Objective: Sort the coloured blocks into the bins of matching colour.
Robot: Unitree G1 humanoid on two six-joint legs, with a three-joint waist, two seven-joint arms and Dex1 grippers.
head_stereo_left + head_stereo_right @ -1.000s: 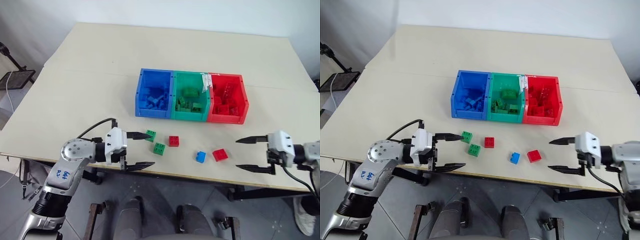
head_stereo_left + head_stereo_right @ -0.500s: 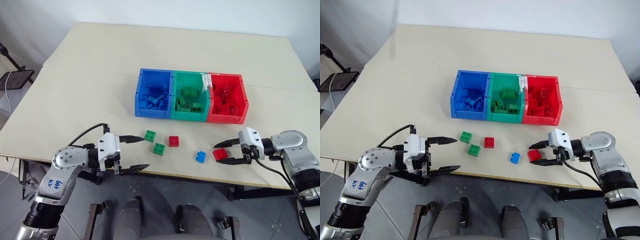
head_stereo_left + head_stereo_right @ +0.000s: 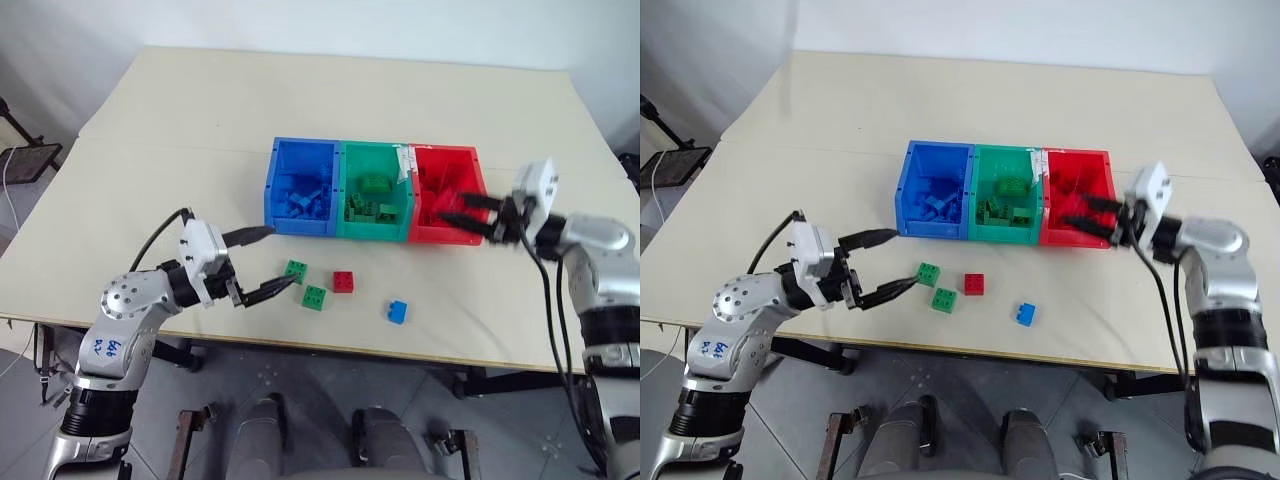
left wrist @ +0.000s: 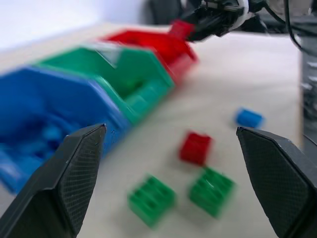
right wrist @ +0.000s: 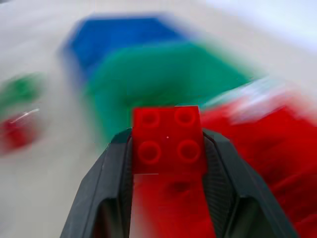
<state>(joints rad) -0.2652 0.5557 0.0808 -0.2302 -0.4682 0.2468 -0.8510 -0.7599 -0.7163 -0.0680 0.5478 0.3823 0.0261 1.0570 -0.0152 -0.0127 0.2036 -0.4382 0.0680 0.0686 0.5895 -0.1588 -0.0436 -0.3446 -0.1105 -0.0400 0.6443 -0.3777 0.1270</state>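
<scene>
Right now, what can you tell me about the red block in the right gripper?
The red block is a small glossy plastic brick with four round studs on the face toward the wrist camera. It sits squarely between the two black fingers of the right gripper, one on each side, clear of the table. From the head views it hangs at the red bin, about level with its front rim.

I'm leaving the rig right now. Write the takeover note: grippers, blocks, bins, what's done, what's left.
Right gripper: shut on a red block, held over the red bin.
Left gripper: open, holding nothing, beside the two green blocks on the table.
Loose on the table in front of the bins: both green blocks, one red block, one blue block.
Blue bin, green bin and red bin each hold bricks of their own colour.
Left: drop the held red block into the red bin, then sort the four loose ones.
</scene>
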